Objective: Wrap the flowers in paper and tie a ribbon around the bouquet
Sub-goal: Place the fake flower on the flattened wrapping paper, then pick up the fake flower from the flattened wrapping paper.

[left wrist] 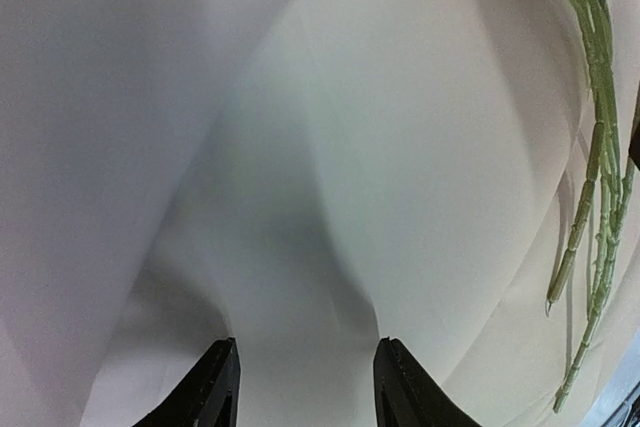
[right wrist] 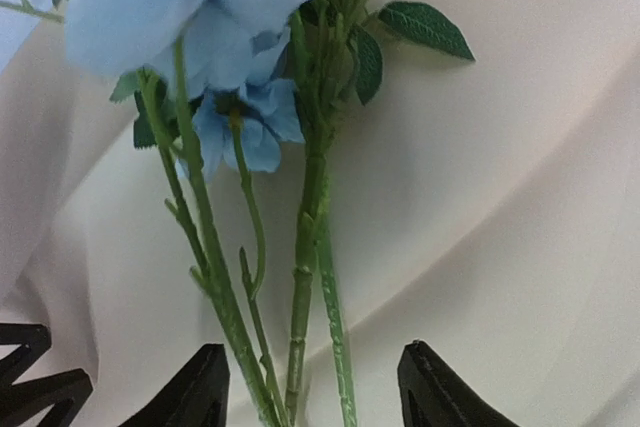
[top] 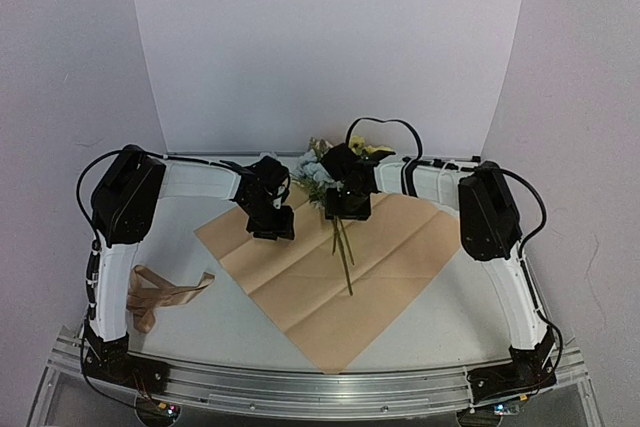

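The flowers (top: pixel 342 247) are laid flat on the paper (top: pixel 330 292), with the blooms over the paper's far corner and the stems running toward its middle. The paper is spread on the table (top: pixel 450 322) as a diamond, tan face up. It is creased but not folded over the stems at any point. The placing of the flowers is therefore judged complete. The wrapping is not yet begun, and no cone is formed. The ribbon (top: pixel 160 295) lies in a loose tangle off the paper's left corner, well apart from the flowers and touched by neither arm, so the tying is also outstanding.

The right gripper (top: pixel 347 209) is positioned directly over the upper stems, just below the blooms and above the paper's far corner. In the right wrist view its fingers (right wrist: pixel 200 392) are seen spread apart. The stems pass between them, nearer one finger than the other, and are not pinched. Whether a finger touches a stem cannot be told.

The left gripper (top: pixel 272 222) is positioned over the paper's far-left edge, beside the flowers and apart from them. In the left wrist view its fingers (left wrist: pixel 215 387) are spread, with only bare paper between them, and nothing is gripped. One bloom and several stems are visible at the right margin of that view.
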You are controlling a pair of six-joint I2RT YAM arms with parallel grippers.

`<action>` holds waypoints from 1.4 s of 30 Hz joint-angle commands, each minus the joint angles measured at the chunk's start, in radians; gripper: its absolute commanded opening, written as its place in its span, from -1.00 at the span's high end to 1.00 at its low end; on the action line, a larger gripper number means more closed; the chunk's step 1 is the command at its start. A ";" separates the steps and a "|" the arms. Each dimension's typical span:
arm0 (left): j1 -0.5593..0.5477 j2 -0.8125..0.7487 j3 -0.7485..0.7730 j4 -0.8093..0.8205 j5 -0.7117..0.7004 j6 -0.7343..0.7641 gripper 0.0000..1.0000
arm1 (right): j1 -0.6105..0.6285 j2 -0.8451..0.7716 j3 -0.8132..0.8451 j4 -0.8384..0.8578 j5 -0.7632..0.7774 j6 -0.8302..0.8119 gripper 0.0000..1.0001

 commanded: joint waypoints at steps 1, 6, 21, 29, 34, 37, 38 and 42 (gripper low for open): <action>0.003 0.024 0.026 -0.016 0.014 0.010 0.05 | 0.005 -0.097 -0.056 -0.013 -0.023 -0.007 0.03; 0.004 0.024 0.027 -0.021 0.012 0.014 0.05 | 0.040 -0.137 -0.132 -0.011 -0.007 -0.030 0.13; 0.008 0.034 0.052 -0.040 0.016 0.019 0.05 | 0.071 -0.120 -0.170 -0.011 0.000 -0.019 0.42; 0.009 0.035 0.053 -0.040 0.017 0.017 0.05 | 0.070 -0.112 -0.188 -0.011 0.005 -0.019 0.48; 0.009 0.034 0.050 -0.037 0.018 0.015 0.05 | 0.070 -0.103 -0.179 -0.011 0.000 -0.027 0.58; 0.009 0.032 0.046 -0.035 0.020 0.014 0.05 | 0.070 -0.105 -0.180 -0.011 0.003 -0.031 0.66; 0.009 0.030 0.045 -0.034 0.020 0.014 0.05 | 0.070 -0.109 -0.181 -0.011 0.003 -0.032 0.69; 0.009 0.028 0.040 -0.033 0.022 0.014 0.05 | 0.071 -0.112 -0.174 -0.011 0.003 -0.044 0.59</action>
